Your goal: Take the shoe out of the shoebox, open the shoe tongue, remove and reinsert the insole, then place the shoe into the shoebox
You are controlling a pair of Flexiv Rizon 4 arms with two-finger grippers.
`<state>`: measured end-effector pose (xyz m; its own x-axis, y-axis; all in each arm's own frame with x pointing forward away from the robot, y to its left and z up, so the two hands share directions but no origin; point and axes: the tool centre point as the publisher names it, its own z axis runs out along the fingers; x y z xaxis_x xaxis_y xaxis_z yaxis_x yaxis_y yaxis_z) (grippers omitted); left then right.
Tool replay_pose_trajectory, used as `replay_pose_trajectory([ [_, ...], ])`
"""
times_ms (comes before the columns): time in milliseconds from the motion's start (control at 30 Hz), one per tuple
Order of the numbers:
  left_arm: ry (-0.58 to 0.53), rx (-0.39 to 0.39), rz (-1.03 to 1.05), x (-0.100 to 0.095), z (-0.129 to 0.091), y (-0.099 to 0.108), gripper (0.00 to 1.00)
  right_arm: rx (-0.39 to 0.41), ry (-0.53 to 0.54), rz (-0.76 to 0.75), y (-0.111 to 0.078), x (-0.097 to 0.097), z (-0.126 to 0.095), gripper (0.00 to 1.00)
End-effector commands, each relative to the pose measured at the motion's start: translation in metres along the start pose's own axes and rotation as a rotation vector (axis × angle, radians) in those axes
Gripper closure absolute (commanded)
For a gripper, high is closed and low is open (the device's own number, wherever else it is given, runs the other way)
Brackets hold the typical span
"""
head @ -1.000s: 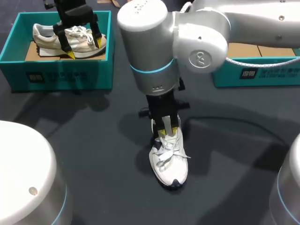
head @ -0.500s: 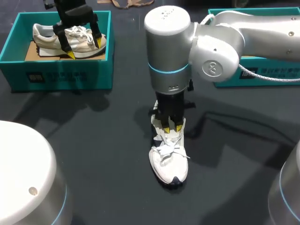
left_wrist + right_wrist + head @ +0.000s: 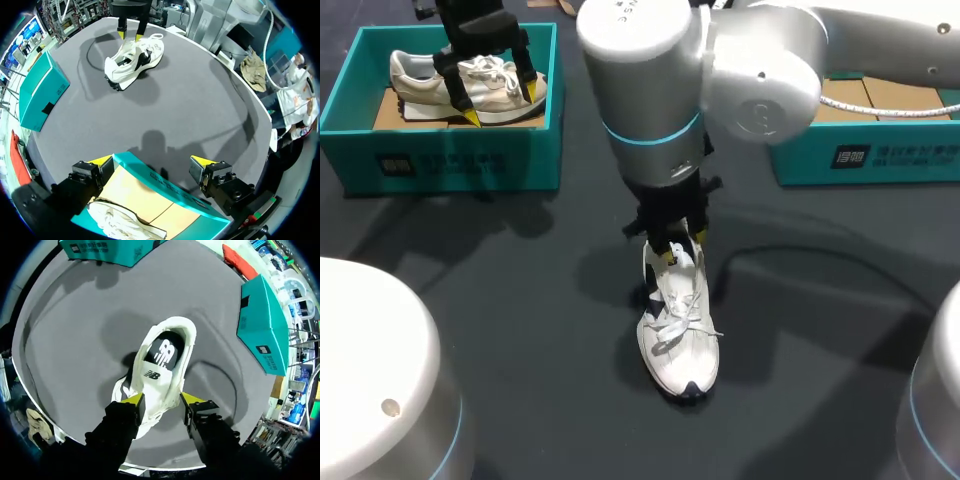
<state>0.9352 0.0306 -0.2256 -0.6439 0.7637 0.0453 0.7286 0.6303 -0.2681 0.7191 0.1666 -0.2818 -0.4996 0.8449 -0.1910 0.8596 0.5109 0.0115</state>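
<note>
One white shoe [image 3: 678, 335] lies on the dark table [image 3: 500, 300], low in the middle of the head view. Its dark-tipped toe points toward the bottom edge, its heel end points up the frame, and its laces lie loose over the top. My right claw [image 3: 681, 248] stands straight down on it just above the laces, its two yellow tips clamped on the tongue [image 3: 159, 385] from either side. In the right wrist view the shoe's mouth gapes just ahead of that claw, with the dark insole [image 3: 164, 352] lying inside.

Farther back, at the upper left of the head view, a teal shoebox [image 3: 450, 165] stands open with a cream shoe [image 3: 420, 85] on its cardboard floor. My left claw [image 3: 498, 98] hangs over that shoe with its tips wide apart. In the left wrist view the box's wall runs between them. At the upper right, well apart from the white shoe, sits a second teal box [image 3: 880, 155].
</note>
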Motion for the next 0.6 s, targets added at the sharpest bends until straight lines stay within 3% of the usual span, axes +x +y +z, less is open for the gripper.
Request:
replay_pose_trajectory([
  [33, 0.001, -0.001, 0.001, 0.000, 0.000, 0.000, 0.00, -0.026, -0.051, -0.336, 0.017, -0.009, -0.016, 0.37],
  [200, 0.001, -0.001, 0.001, 0.000, 0.000, 0.000, 0.00, -0.090, -0.080, -0.675, 0.035, -0.023, -0.027, 0.02],
  [300, 0.001, -0.001, 0.001, 0.000, 0.000, 0.000, 0.00, -0.176, -0.027, -0.967, 0.040, -0.035, -0.028, 0.00],
  [600, 0.001, -0.001, 0.001, 0.000, 0.000, 0.000, 0.00, -0.176, -0.027, -0.967, 0.040, -0.035, -0.028, 0.00],
])
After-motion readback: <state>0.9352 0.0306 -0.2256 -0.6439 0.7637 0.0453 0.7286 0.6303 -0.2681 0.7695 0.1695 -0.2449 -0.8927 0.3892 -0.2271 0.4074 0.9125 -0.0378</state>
